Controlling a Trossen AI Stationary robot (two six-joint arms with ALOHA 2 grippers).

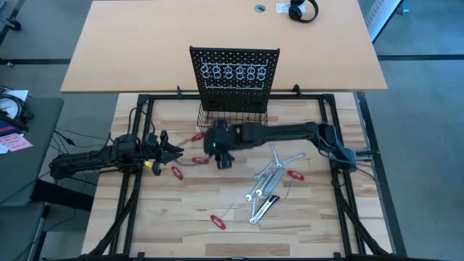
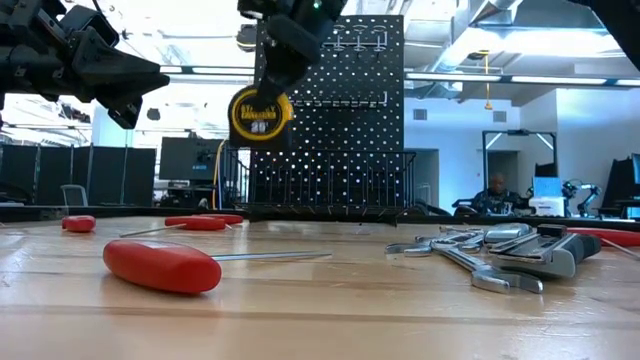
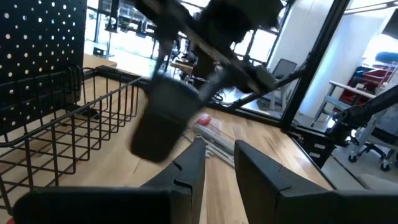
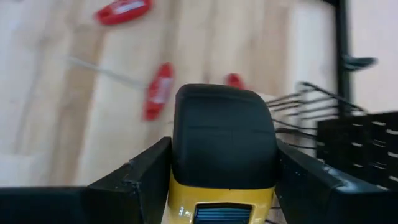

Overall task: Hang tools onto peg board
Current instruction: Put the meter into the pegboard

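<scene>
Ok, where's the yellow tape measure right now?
The tape measure is held up off the table in the right gripper, just in front of the peg board and its wire basket, near the table's centre.

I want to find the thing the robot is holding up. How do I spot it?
Find the upright black holed peg board. Just in front of it, above the wooden table, the right gripper clamps a chunky yellow-and-black tape measure. It is the only yellow, round tool; the others are red-handled or silver.

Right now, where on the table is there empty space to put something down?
Bare wood lies along the near edge between the lone red-handled tool and the wrench pile, and right of that pile. It is crowded in front of the wire basket, where both arms and more red tools sit.
</scene>
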